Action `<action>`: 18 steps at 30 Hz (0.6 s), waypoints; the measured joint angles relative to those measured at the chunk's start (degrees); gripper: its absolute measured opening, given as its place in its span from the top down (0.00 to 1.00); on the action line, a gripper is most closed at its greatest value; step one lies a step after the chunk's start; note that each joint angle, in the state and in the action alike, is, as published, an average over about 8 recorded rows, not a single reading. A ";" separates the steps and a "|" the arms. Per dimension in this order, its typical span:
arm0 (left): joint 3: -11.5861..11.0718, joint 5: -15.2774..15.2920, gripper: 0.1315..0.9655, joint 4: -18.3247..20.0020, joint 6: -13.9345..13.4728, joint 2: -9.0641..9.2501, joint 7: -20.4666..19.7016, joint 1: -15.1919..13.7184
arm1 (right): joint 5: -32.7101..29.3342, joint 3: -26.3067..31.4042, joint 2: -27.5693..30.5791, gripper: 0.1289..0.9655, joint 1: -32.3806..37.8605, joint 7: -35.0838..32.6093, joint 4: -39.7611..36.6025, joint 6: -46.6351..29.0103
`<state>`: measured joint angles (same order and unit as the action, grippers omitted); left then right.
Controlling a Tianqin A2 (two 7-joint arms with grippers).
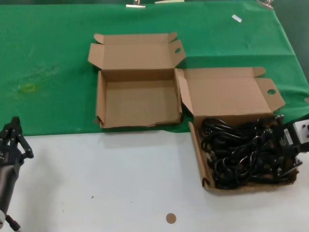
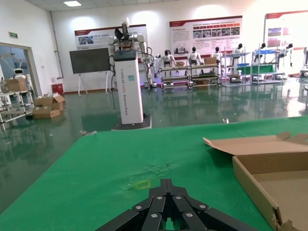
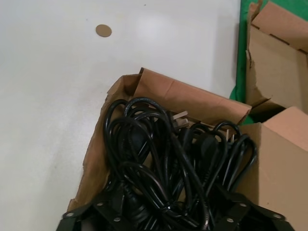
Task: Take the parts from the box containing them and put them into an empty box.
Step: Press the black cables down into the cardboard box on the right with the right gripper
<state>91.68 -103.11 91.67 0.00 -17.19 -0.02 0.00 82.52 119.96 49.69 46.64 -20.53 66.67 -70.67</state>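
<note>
Two boxes open: cable box at 4 o'clock, right gripper spread over black cables; empty box central; left gripper parked at 8 o'clock, closed.

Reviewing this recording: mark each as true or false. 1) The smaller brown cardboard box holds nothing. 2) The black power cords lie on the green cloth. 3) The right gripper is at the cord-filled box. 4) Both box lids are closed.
1) The smaller brown cardboard box holds nothing: true.
2) False: the black power cords lie inside the larger brown cardboard box.
3) The right gripper is at that box: true.
4) False: both lids stand open.
</note>
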 joint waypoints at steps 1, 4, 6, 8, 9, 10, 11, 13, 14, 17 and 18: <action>0.00 0.00 0.99 0.00 0.00 0.00 0.00 0.00 | -0.23 0.07 -0.18 0.27 0.08 -0.08 -0.25 -0.09; 0.00 0.00 0.99 0.00 0.00 0.00 0.00 0.00 | -0.93 0.24 -0.57 0.36 0.37 -0.13 -0.89 -0.39; 0.00 0.00 0.99 0.00 0.00 0.00 0.00 0.00 | -1.39 0.32 -0.74 0.42 0.61 -0.05 -1.24 -0.56; 0.00 0.00 0.99 0.00 0.00 0.00 0.00 0.00 | -1.84 0.37 -0.86 0.49 0.87 0.10 -1.53 -0.71; 0.00 0.00 0.99 0.00 0.00 0.00 0.00 0.00 | -2.04 0.37 -0.89 0.52 0.99 0.19 -1.64 -0.78; 0.00 0.00 0.99 0.00 0.00 0.00 0.00 0.00 | -2.22 0.36 -0.92 0.52 1.10 0.29 -1.72 -0.84; 0.00 0.00 0.99 0.00 0.00 0.00 0.00 0.00 | -2.38 0.35 -0.93 0.52 1.18 0.39 -1.77 -0.89; 0.00 0.00 0.99 0.00 0.00 0.00 0.00 0.00 | -2.64 0.28 -0.94 0.52 1.31 0.60 -1.75 -0.98; 0.00 0.00 0.99 0.00 0.00 0.00 0.00 0.00 | -2.75 0.24 -0.93 0.55 1.35 0.71 -1.70 -1.01; 0.00 0.00 0.99 0.00 0.00 0.00 0.00 0.00 | -3.07 0.10 -0.86 0.64 1.36 1.09 -1.37 -1.05; 0.00 0.00 0.99 0.00 0.00 0.00 0.00 0.00 | -3.16 0.05 -0.83 0.67 1.33 1.23 -1.21 -1.05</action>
<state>91.68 -103.11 91.67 0.00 -17.19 -0.02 0.00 79.36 120.02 48.86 47.97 -19.30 65.45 -71.73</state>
